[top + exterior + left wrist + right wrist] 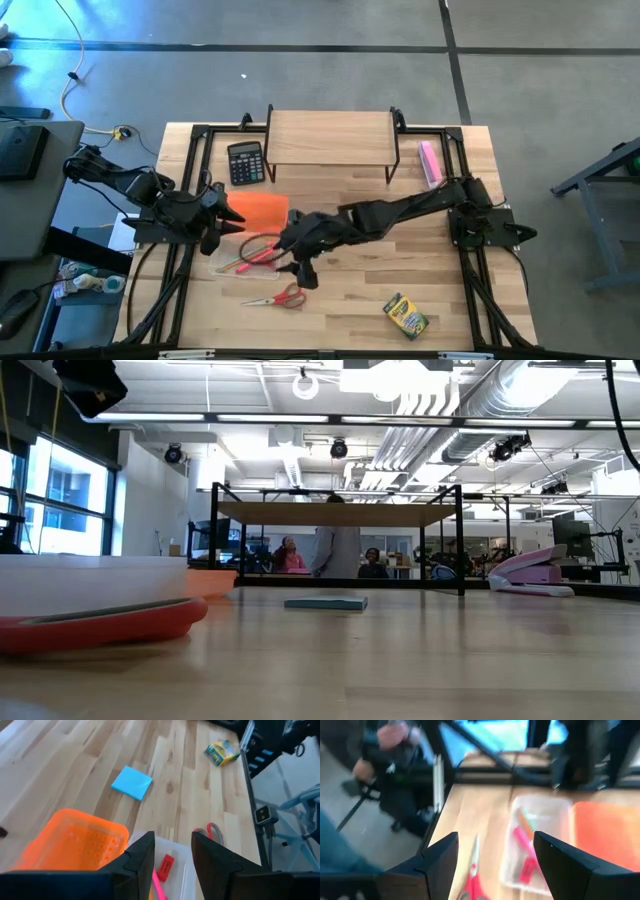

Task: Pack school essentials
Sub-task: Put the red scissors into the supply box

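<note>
Inside clear tray point(540, 840): pink pen point(525, 851), red eraser point(165, 867); both hands point(172, 857) point(495, 857) open, empty.

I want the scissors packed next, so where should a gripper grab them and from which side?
Grip the scissors across the thin closed blades, just short of the red handles, coming straight down from above. They lie flat on the table, so a sideways approach has little to catch. The right gripper hangs open closest to them, beside the clear box.
</note>
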